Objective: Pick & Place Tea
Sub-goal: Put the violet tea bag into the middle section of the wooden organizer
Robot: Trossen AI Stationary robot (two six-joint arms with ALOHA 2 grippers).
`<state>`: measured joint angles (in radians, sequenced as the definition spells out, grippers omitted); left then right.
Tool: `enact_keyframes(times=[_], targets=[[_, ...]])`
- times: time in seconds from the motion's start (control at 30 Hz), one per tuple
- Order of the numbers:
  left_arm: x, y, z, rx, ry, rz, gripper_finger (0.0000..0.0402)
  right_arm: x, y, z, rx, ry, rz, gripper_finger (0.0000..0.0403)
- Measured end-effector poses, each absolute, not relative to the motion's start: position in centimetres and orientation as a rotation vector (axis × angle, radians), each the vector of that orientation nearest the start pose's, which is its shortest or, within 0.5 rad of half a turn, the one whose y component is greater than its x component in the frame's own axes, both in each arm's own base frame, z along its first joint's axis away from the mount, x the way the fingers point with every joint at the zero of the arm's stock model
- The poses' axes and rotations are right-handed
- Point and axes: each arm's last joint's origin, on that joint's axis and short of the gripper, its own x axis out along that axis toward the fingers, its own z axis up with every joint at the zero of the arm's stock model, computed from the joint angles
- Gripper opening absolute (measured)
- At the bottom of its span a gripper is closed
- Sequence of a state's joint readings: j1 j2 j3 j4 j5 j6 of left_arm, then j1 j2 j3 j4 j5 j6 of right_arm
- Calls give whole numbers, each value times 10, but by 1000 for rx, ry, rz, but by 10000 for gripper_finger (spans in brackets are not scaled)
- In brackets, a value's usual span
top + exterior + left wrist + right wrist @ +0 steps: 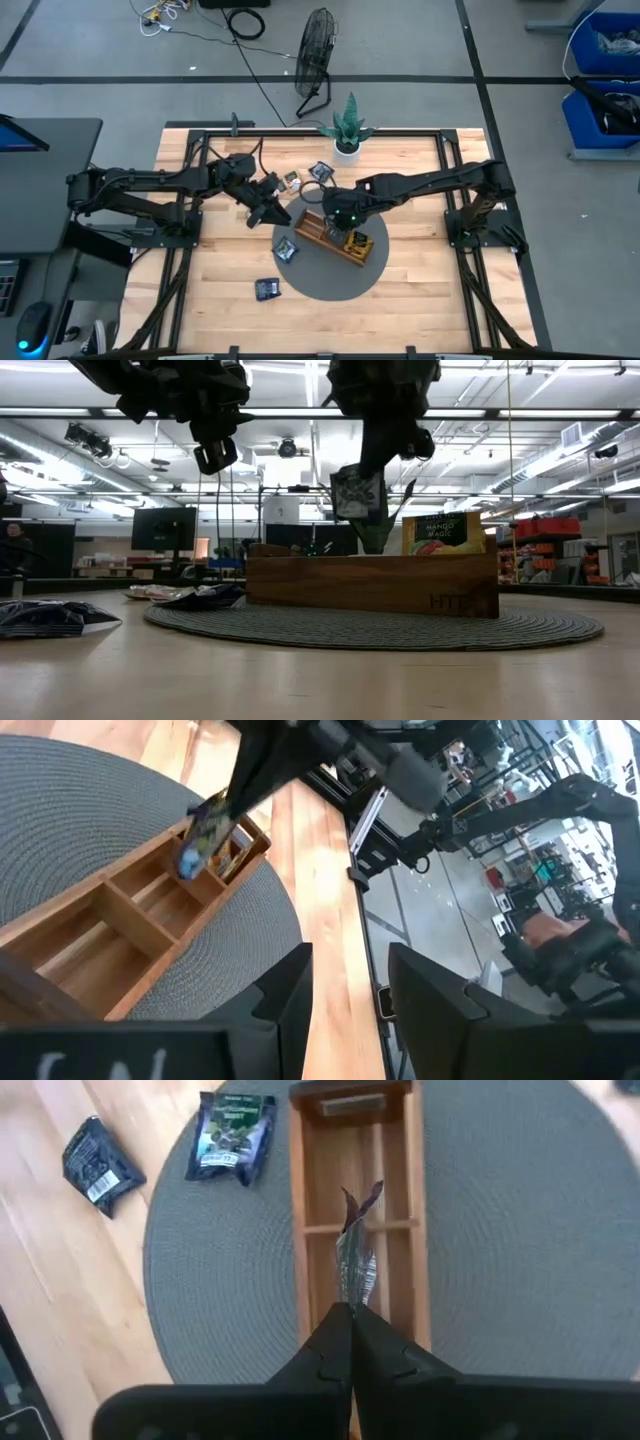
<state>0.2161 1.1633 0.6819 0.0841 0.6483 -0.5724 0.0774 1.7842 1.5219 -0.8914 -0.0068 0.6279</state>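
Fingers of the right gripper [351, 1312] pinch a dark tea sachet [355, 1260] by its edge, hanging it above the wooden tray [303, 1200] on the round grey mat [500, 1240]. The left gripper [345, 982] hovers open beside the tray.

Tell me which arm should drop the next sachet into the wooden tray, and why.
Right. The right gripper is shut on a sachet directly above the wooden tray. The left gripper is open, empty, and hangs off to the tray's side.
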Motion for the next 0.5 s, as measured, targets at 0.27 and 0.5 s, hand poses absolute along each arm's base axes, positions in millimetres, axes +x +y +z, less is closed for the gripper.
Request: enact_keyframes(times=[0.27,0.5], targets=[[242,35,251,-725,478,-314,135,376,30,242,482,1216,-304,0],[242,35,251,-745,482,-309,135,379,30,230,436,1244,-338,0]])
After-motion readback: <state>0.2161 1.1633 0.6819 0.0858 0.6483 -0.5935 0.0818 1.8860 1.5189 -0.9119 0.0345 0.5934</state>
